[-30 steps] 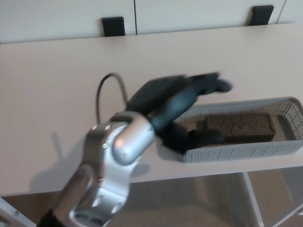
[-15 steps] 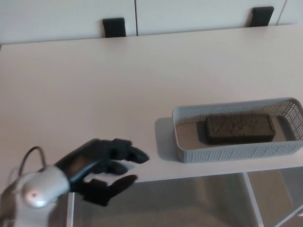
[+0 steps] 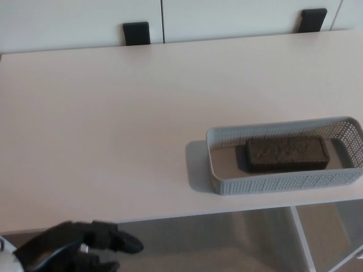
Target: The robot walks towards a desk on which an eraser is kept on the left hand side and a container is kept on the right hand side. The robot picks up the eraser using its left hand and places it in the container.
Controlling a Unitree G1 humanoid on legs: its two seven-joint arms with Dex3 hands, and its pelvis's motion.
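Change since earlier frames: left hand (image 3: 74,249) withdrawn from over the container (image 3: 286,180), down past the near desk edge to the bottom-left corner; eraser (image 3: 287,153) and container unmoved; camera view unshifted.

Head view, left hand: black, low in the bottom-left corner, below and in front of the near edge of the desk (image 3: 113,136); partly cut off by the frame.
Head view, left hand state: fingers (image 3: 122,243) apart and extended toward picture right, thumb lower and separate; nothing held.
Head view, left wrist: sliver of pale metal at the far left edge, barely visible.
Head view, right hand: not in view.
Head view, eraser: dark, rectangular, speckled top; lying flat inside the container, long side parallel to the container's long walls, roughly centred, nearer the right half.
Head view, container: pale grey, perforated walls, rounded corners; on the right side of the desk, close to the near edge; right end reaching the picture's right border.
Head view, desk: pale, smooth top filling most of the picture; soft shadow just left of the container.
Head view, desk far edge: two black blocks (image 3: 136,33) beyond it, one left of centre, one (image 3: 313,18) toward the right, set against pale wall panels (image 3: 79,22).
Head view, under the desk: light metal legs (image 3: 303,241) visible at the lower right, floor brownish and blurred.
Head view, spacing: left hand well apart from container and eraser, touching neither.
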